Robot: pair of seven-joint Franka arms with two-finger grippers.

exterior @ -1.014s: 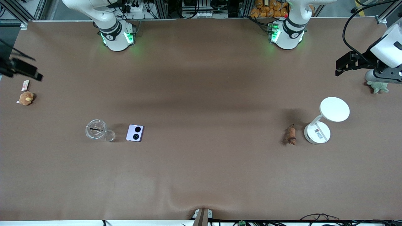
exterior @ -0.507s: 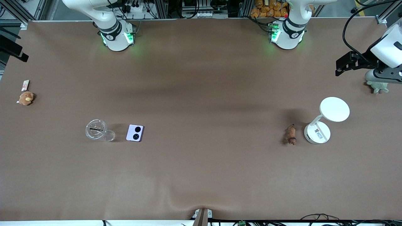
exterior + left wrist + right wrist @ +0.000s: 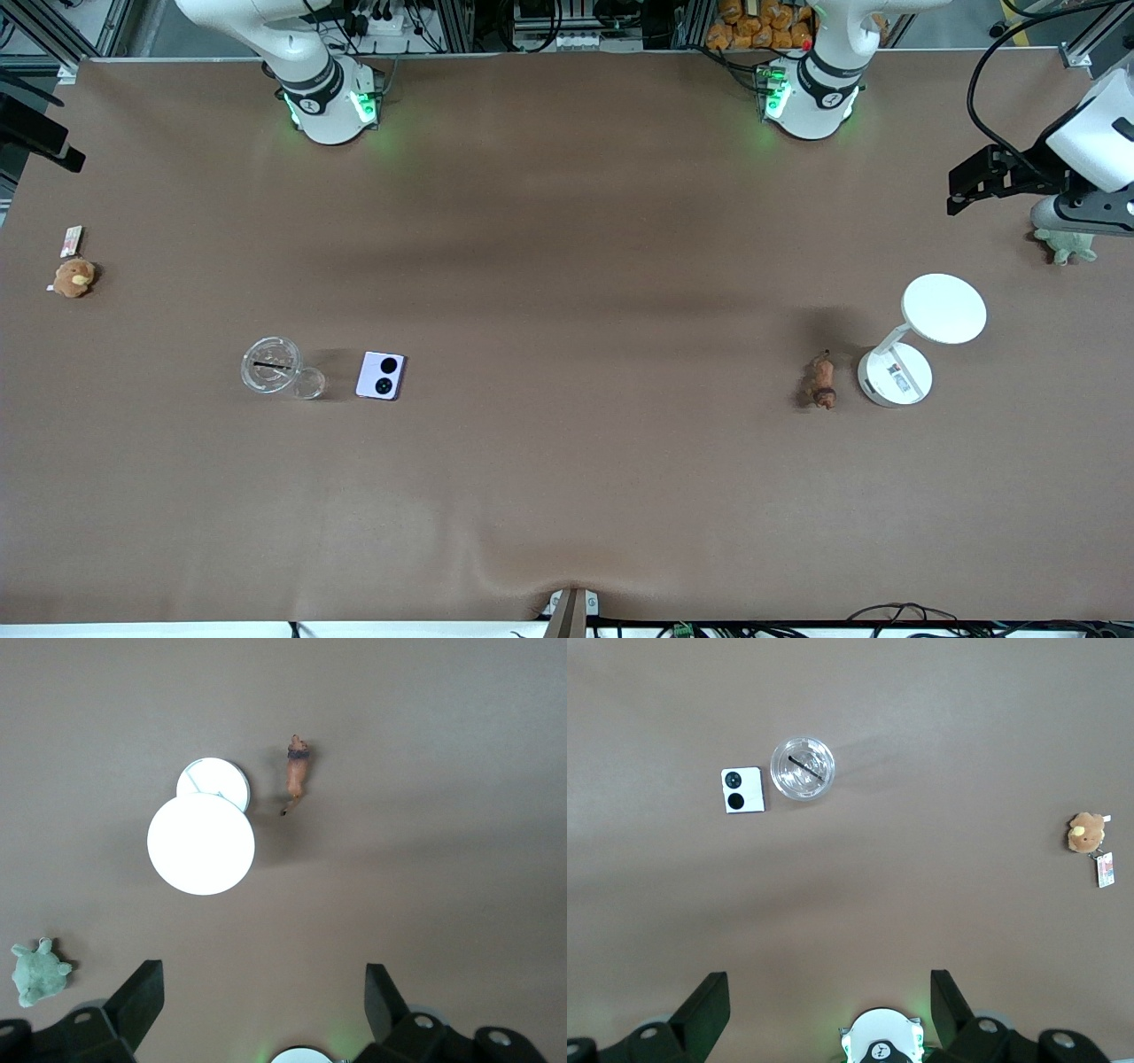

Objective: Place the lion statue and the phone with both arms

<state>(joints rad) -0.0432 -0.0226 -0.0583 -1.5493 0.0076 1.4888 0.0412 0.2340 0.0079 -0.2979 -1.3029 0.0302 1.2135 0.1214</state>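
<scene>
Grippers both hang high with fingers spread and empty: the left gripper (image 3: 257,1005) over the table edge at the left arm's end, above the green plush turtle (image 3: 1066,245); the right gripper (image 3: 824,1005) off the right arm's end edge. That leaves clear descents. The lion statue (image 3: 823,380) lies beside the white lamp (image 3: 921,338); the phone (image 3: 382,376) lies beside the clear glass (image 3: 270,365), nearer the front edge, open cloth around them.
</scene>
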